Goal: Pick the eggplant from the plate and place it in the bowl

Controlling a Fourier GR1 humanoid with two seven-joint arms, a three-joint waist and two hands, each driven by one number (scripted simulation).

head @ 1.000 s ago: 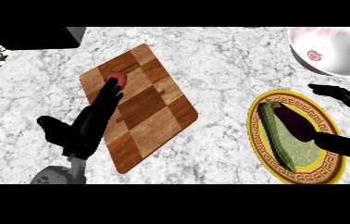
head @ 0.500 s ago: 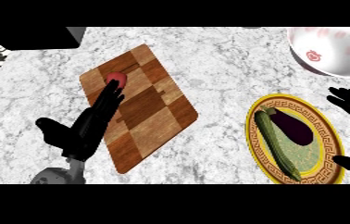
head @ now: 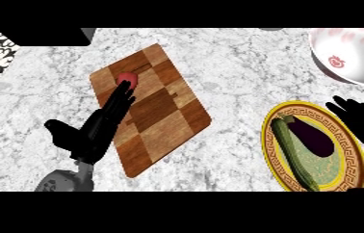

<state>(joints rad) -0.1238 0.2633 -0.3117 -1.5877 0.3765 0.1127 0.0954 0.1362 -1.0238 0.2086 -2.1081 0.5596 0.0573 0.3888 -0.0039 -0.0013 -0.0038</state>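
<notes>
White marble counter (head: pixel 235 73) fills the frame. A checkered cutting board (head: pixel 160 121) lies centre-left. At lower right, the yellow-rimmed plate (head: pixel 267 135) carries the eggplant (head: pixel 313 138); the bowl (head: pixel 334 49) sits upper right. The left hand (head: pixel 99 131) lies over the board with straight fingers. The right hand (head: pixel 348 109), at the right edge, is spread and holds nothing.

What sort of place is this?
Most likely a kitchen counter: a marbled worktop with a wooden cutting board, a plate holding an eggplant, and a bowl.
</notes>
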